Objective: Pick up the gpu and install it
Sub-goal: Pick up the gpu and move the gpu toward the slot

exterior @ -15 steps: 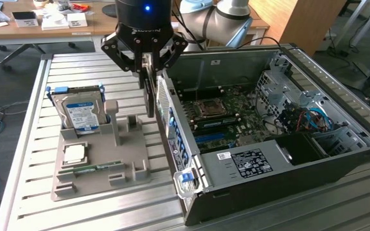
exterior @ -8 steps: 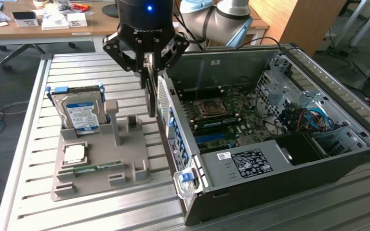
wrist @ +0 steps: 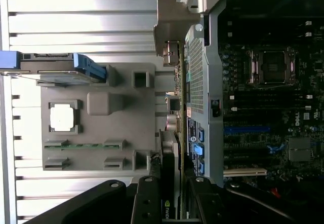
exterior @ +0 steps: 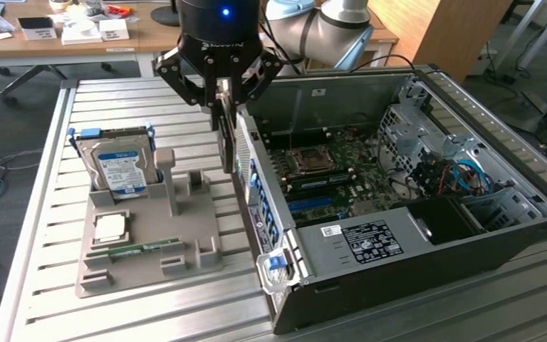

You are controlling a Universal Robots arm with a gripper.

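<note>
My gripper (exterior: 222, 91) is shut on the gpu (exterior: 226, 139), a thin dark card that hangs edge-on and upright below the fingers. The card is off the grey holder and hovers between the holder and the open computer case (exterior: 397, 239), right beside the case's rear wall. In the wrist view the gpu (wrist: 169, 176) runs away from my gripper (wrist: 172, 206), with its silver end bracket (wrist: 172, 24) at the far end. The black fingers (wrist: 147, 201) flank the card. The motherboard (exterior: 335, 167) lies inside the case, with blue slots near the card.
The grey holder (exterior: 193, 214) sits on the slatted metal table (exterior: 45, 313). It carries a silver hard drive (exterior: 117, 167) with a blue-white label, a square CPU (exterior: 110, 228) and a green RAM stick (exterior: 145, 248). Desks with clutter stand behind.
</note>
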